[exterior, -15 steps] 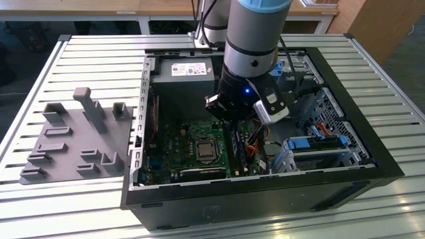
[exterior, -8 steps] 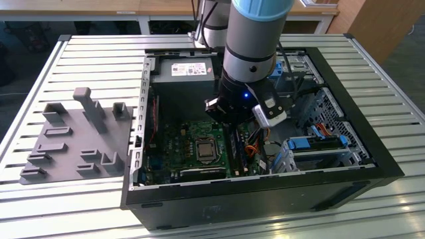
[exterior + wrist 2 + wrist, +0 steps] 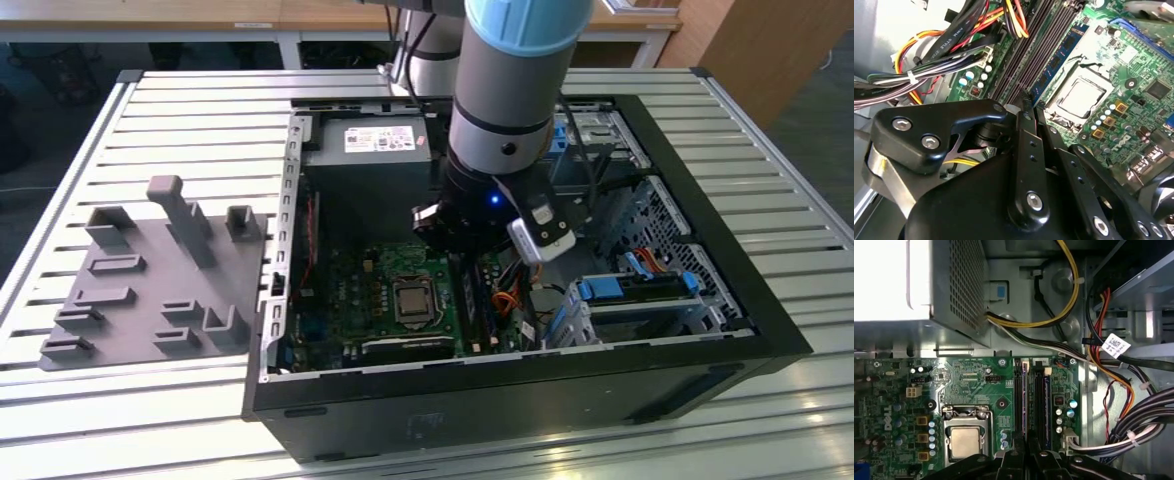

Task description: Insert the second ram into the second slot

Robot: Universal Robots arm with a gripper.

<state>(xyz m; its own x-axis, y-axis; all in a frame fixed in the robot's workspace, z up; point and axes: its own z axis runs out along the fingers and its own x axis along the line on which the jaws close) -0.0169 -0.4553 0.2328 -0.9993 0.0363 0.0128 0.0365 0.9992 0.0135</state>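
Gripper [image 3: 1026, 107]: fingers pressed together over the memory slots [image 3: 1031, 397], holding nothing I can make out.
Second ram [image 3: 1056, 62]: blue stick seated in a slot, just beyond the fingertips.

My arm [image 3: 514, 90] comes straight down, wrist [image 3: 501, 205] vertical, a blue light lit on it. My gripper [image 3: 1030, 102] points downward; in both wrist views its black fingers [image 3: 1019, 460] stand drawn together at the tips, linkages folded in close.
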